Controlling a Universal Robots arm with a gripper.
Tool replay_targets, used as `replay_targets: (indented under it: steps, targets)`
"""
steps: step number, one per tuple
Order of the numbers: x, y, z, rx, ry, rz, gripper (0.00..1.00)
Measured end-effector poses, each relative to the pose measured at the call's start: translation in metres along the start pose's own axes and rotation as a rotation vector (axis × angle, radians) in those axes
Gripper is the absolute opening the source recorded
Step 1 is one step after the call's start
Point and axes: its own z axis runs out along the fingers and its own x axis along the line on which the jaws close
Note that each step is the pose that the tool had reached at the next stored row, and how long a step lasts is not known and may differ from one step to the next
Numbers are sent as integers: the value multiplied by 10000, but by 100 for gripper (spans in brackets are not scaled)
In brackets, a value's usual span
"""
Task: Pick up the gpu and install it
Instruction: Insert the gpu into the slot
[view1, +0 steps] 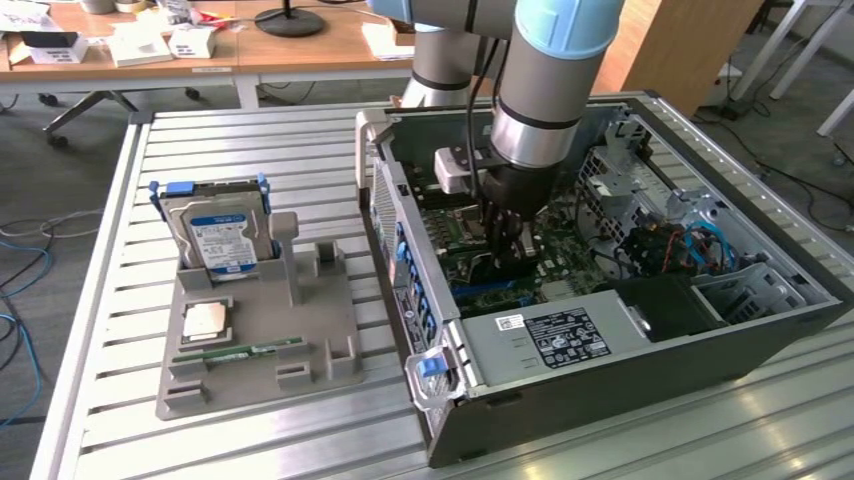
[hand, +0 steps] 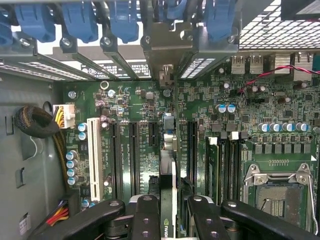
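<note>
So, the gpu (hand: 168, 175) is pinched edge-on in the closed black gripper (hand: 172, 217), straight below it, inside the open metal case (view1: 747, 330) by the tabletop (view1: 267, 140) edge on the exterior view's right. Its long axis is lined up parallel with the black slots (hand: 133, 155) on the glossy green motherboard (hand: 280, 100), with one end pointed at the perforated rear bracket bays. Whether it's seated can't be told.
</note>
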Motion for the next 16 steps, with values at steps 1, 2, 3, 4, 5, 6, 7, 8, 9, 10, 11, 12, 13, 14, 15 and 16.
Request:
replay_targets:
  steps: [1,2,3,4,5,6,7,8,9,10,11,12,13,14,15,16]
  targets:
    - [0,1,0,0,0,3,26]
    - [0,2,0,1,-1,6,26]
    - [0,3,0,0,0,8,26]
    - [0,3,0,0,-1,8,26]
    - [0,3,0,0,0,8,26]
    - [0,3,0,0,0,8,26]
    - [0,3,0,0,0,7,26]
    - [0,3,0,0,0,8,26]
    - [0,3,0,0,-1,8,26]
    - [0,3,0,0,0,8,26]
    - [0,3,0,-1,1,8,26]
    - [1,3,1,-1,2,11,26]
    - [1,3,3,-2,3,14,26]
    - [1,3,6,-2,3,19,26]
    - [1,4,12,-1,-1,23,26]
    - [1,3,12,-1,0,25,26]
